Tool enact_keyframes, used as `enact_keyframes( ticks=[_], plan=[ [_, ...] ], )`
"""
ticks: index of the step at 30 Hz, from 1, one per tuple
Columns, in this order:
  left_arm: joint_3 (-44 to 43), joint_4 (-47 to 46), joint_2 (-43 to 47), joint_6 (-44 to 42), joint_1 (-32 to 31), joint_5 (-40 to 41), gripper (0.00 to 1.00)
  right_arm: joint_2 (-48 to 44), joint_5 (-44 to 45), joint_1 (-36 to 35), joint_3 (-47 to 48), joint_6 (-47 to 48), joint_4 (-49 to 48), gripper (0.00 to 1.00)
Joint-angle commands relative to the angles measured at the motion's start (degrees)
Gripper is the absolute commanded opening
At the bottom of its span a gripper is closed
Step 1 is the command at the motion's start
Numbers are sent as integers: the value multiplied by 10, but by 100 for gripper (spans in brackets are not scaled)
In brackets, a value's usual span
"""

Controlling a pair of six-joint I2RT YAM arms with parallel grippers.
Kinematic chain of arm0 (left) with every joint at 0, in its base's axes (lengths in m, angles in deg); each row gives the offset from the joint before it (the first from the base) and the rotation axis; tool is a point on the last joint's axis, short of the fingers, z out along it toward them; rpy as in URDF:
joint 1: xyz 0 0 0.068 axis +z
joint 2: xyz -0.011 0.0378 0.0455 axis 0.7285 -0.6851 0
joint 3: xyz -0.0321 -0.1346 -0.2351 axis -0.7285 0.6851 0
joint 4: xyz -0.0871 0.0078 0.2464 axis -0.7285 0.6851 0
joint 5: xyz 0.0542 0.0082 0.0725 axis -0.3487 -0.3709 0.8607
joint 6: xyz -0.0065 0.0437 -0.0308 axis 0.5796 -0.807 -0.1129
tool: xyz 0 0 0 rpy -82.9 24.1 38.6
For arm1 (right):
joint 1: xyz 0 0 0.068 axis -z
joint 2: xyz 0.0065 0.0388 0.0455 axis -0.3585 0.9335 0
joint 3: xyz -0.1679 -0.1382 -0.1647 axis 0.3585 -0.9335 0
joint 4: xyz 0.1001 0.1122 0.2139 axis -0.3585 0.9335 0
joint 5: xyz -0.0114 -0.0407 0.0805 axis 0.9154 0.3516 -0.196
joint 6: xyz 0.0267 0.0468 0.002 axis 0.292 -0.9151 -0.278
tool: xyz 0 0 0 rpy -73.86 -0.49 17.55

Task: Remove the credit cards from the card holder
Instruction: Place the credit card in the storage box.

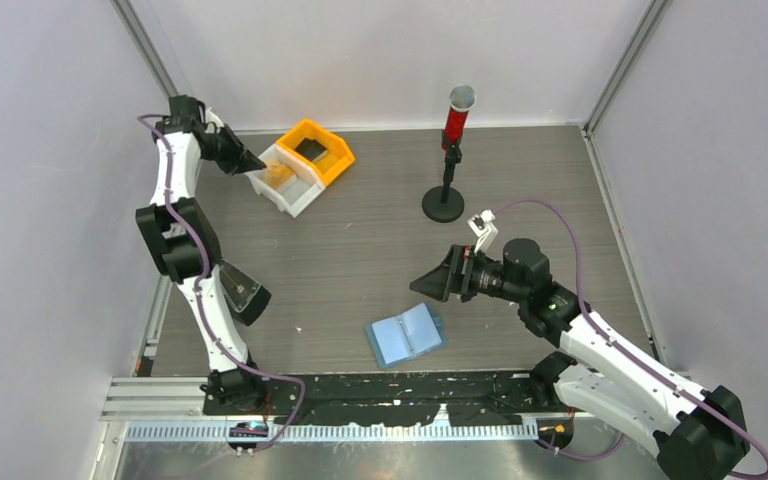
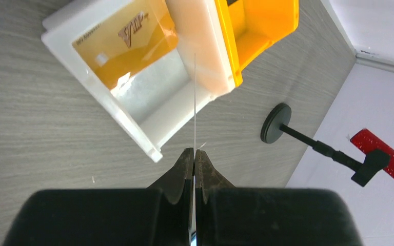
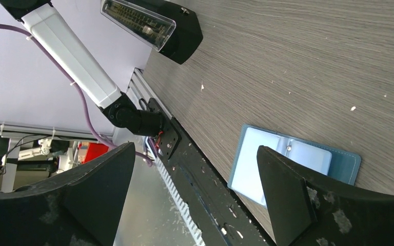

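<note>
The orange card (image 2: 123, 46) is seen in the white bin (image 2: 184, 51) at 11 o'clock. The left gripper (image 2: 194, 154) is pinched together on a thin card; the right gripper (image 3: 195, 151) is spread wide, empty. Only release and withdrawal are judged needed.

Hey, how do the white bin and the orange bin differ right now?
The white bin holds a tilted orange-tan card; the orange bin holds a dark card. In the top view, the white bin lies lower left of the orange bin. Both are open-topped and stand touching.
</note>
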Motion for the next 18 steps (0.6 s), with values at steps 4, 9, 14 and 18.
enact_keyframes(
  ticks=[4,9,14,18],
  plan=[
    [-84,-23,-61,21,2,-11,2,38,10,-2,40,15,-14,97],
    [-90,-29,-81,16,1,-8,4,68,5,-1,54,20,-17,97],
    [-103,-36,-106,17,1,-8,5,95,3,-1,72,27,-15,97],
    [-113,-36,-123,17,1,-10,7,102,8,-2,76,28,-16,97]
  ],
)
